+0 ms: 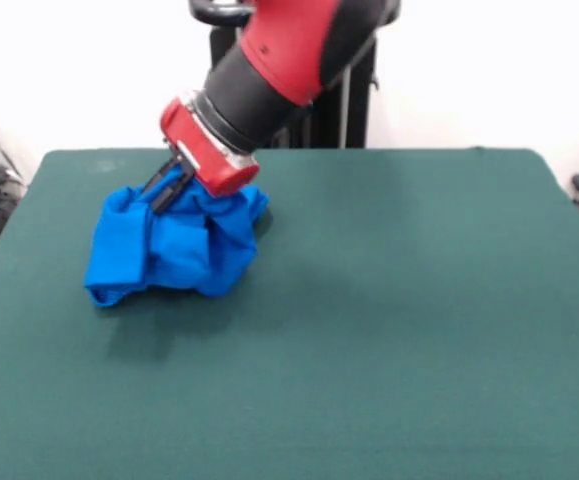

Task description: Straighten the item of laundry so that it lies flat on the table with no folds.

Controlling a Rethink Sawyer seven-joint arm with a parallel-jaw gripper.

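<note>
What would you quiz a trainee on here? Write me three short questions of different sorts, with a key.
1. True or false: the blue T-shirt lies flat with no folds.
2. Multiple choice: seen from the front view, the shirt is over which part of the green table? A) left, toward the far edge B) centre C) right, near edge
3. Fill in: the gripper is at the shirt's ____ edge.

Key
1. False; it is bunched and crumpled.
2. A
3. Top (far) edge; whether its fingers are closed on cloth cannot be told.
</note>
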